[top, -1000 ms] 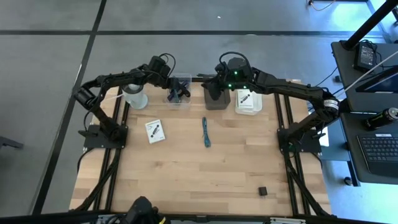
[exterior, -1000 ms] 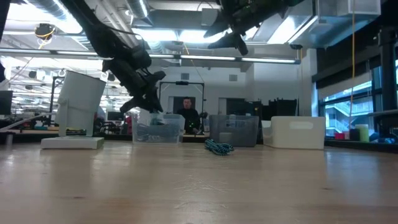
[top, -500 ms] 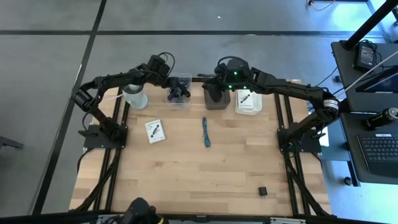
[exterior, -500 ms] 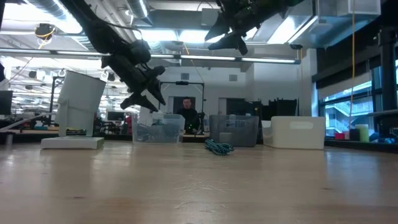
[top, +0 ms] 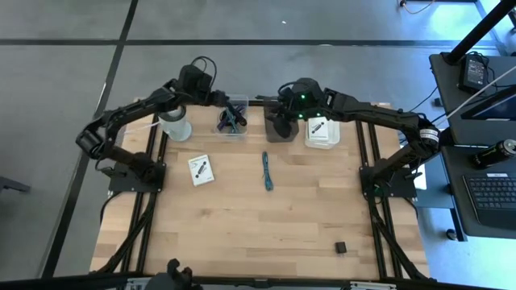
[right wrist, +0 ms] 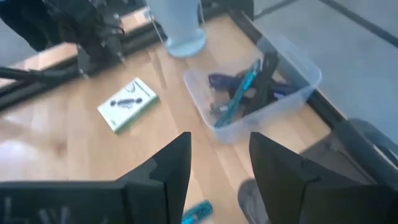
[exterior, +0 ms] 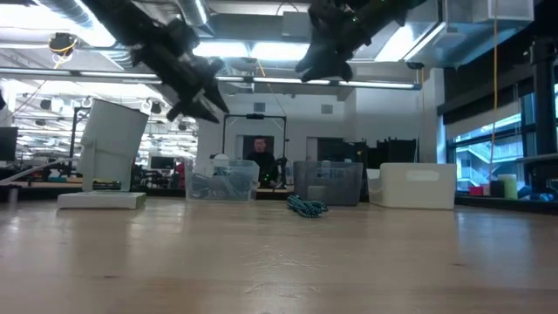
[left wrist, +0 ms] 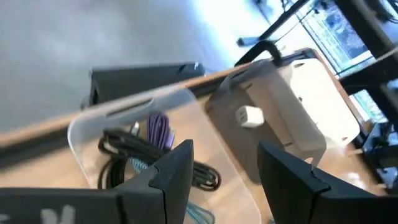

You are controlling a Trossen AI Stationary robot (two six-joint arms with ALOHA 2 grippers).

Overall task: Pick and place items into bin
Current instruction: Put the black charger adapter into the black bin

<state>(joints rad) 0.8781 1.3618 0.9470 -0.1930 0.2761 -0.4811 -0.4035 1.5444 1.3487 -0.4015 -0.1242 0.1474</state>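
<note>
Left end effector hangs open over clear bin holding black cable.

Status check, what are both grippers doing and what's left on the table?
Left gripper open, empty, above clear bin. Right gripper open, empty, over grey bin. Teal strap, card, black cube on table. Nothing blocking.
</note>
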